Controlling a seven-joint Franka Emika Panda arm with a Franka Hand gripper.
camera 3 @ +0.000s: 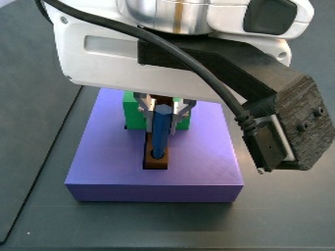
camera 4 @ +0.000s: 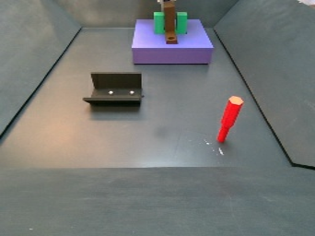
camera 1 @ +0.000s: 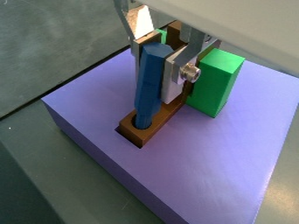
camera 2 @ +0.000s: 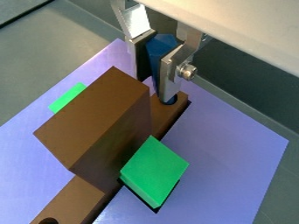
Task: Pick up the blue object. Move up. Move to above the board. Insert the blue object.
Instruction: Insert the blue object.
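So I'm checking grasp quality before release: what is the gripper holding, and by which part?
The gripper, above the purple slab, holds the blue object by its upper end; the lower end sits at the board.

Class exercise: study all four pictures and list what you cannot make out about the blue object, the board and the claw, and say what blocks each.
- Blue object: its lower tip, hidden where it enters the board in a wrist view.
- Claw: most of it, cut off by the picture's top edge in a side view.
- Blue object, board and claw atop the purple slab: too small in a side view.
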